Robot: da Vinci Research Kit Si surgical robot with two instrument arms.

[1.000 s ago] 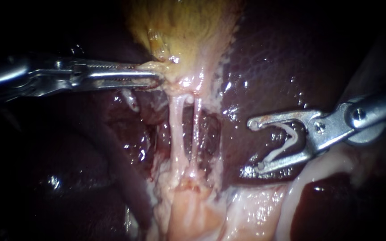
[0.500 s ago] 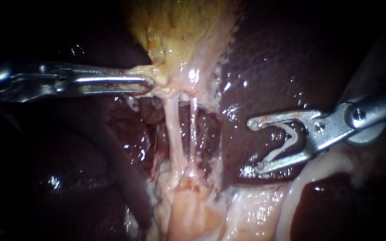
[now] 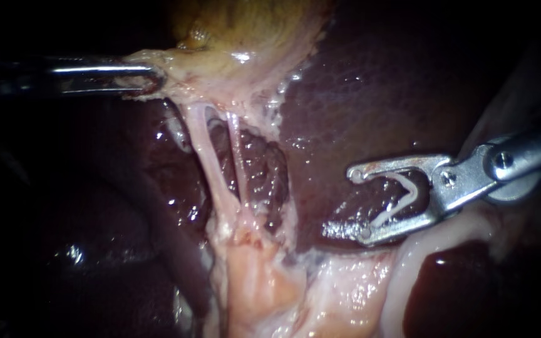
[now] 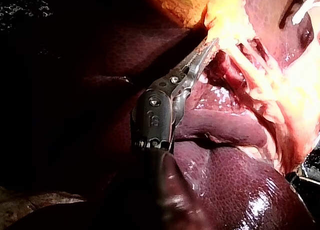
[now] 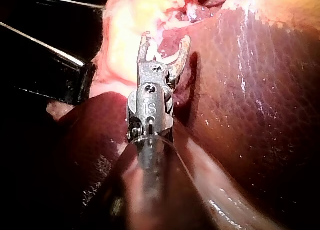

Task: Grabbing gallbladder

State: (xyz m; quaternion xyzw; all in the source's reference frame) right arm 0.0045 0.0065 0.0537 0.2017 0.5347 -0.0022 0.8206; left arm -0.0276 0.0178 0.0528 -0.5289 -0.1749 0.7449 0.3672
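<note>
The dark red liver (image 3: 383, 94) fills most of the endoscope view; the yellowish gallbladder (image 3: 252, 31) lies at the upper middle, against the liver's edge; a mass of pale tissue (image 3: 264, 294) lies at the lower middle. The left instrument (image 3: 156, 78) comes in at the upper left; its jaws are closed on the gallbladder's lower left edge, where a pale fold is drawn out sideways between them. The right instrument (image 3: 359, 204) lies over the liver at the right, well apart from the gallbladder; its jaws stand wide apart. Two thin tubes (image 3: 210, 159) run taut, side by side, from the gallbladder's underside down to the pale tissue. A small white clip (image 3: 405, 197) sits between the right instrument's jaws, one leg against each jaw, so that they hold it.
</note>
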